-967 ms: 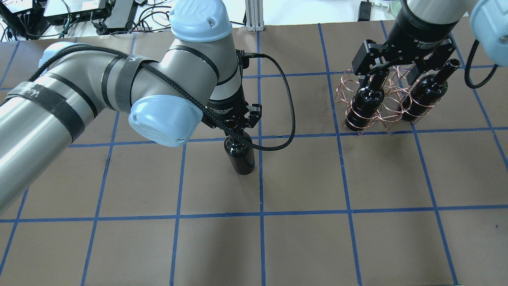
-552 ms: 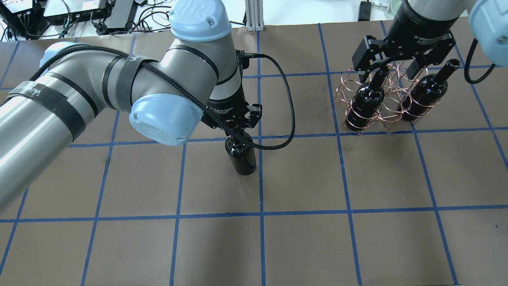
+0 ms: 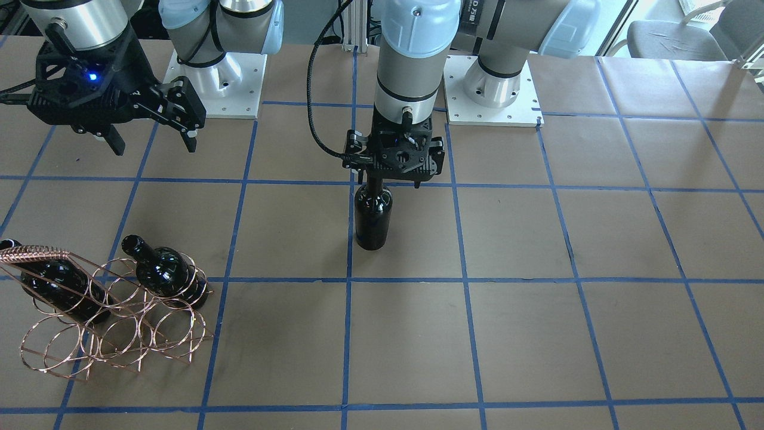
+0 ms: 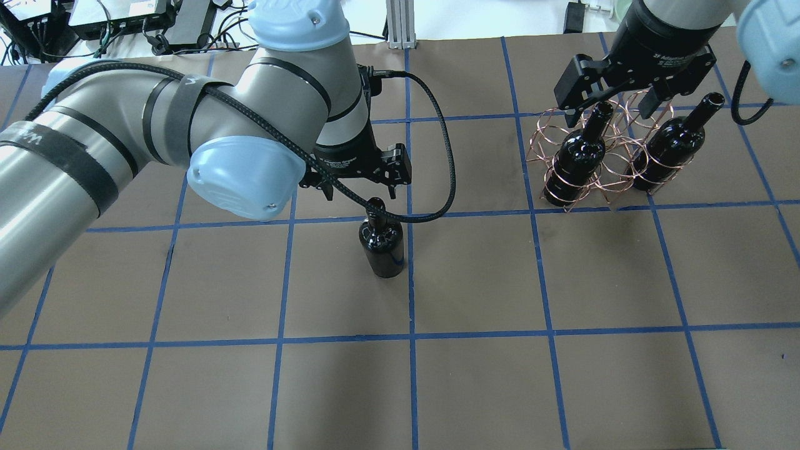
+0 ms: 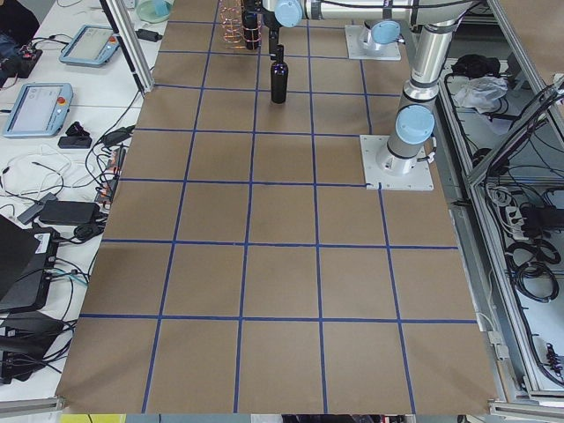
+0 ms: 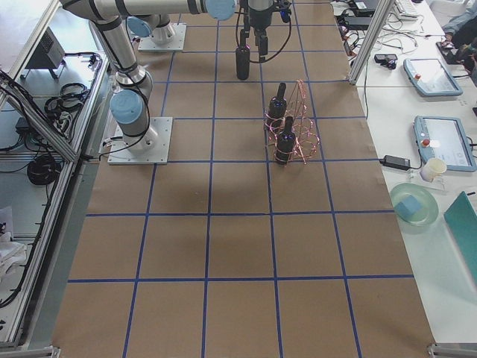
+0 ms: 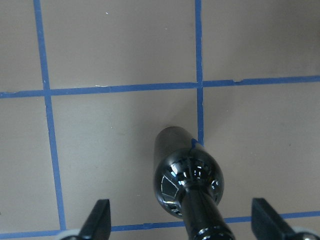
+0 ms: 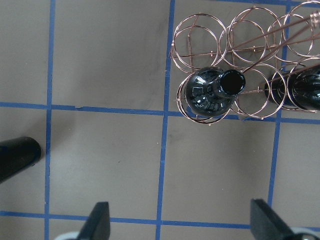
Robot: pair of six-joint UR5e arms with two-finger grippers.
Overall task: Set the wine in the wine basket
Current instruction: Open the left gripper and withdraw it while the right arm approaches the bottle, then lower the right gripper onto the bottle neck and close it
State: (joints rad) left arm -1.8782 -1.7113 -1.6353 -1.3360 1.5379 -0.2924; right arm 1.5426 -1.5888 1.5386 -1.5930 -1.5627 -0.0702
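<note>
The wine (image 4: 381, 247) is a near-black bottle that stands upright on the brown table near its middle; it also shows in the front view (image 3: 373, 218). My left gripper (image 4: 369, 194) hangs open at its neck. In the left wrist view the neck (image 7: 200, 220) stands between the wide-apart fingers (image 7: 100, 222), untouched. The wine basket (image 4: 550, 125) is a copper wire rack at the far right, also in the front view (image 3: 113, 334). My right gripper (image 4: 615, 109) is open and empty above it.
Two other dark bottles (image 4: 578, 156) (image 4: 669, 147) sit in the basket's rings; the right wrist view shows one from above (image 8: 210, 92) with bare rings (image 8: 200, 35) beside it. Blue tape lines grid the table. Cables and boxes lie along the far edge.
My left gripper has opened around the wine's neck; the bottle stays standing. My right gripper has stayed above the basket.
</note>
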